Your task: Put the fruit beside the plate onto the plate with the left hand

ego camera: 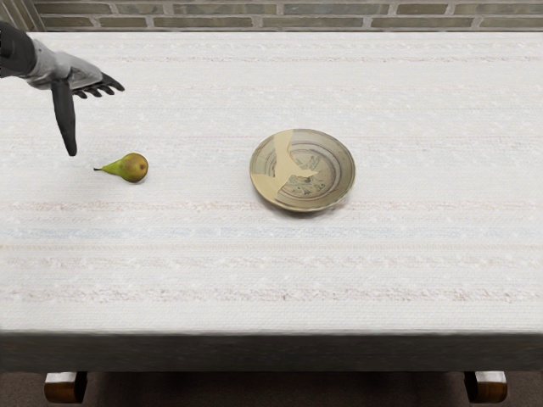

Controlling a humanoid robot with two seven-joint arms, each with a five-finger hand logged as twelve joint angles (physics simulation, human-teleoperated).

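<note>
Across the wide white-clothed table (407, 280) we find the round olive-glazed ceramic plate (344, 165) near the middle. Our grey-and-black left hand (75, 85) hovers at the far left, fingers (64, 119) spread and holding nothing. The small green-yellow pear (129, 167) lies on its side, well left of the plate. Its stem points left, and it sits just right of the fingers and nearer us.

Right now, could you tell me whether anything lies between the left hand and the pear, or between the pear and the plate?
Nothing visible does. The open left hand is up and left of the pear with no object between them, and the stretch from pear to plate holds nothing either.
</note>
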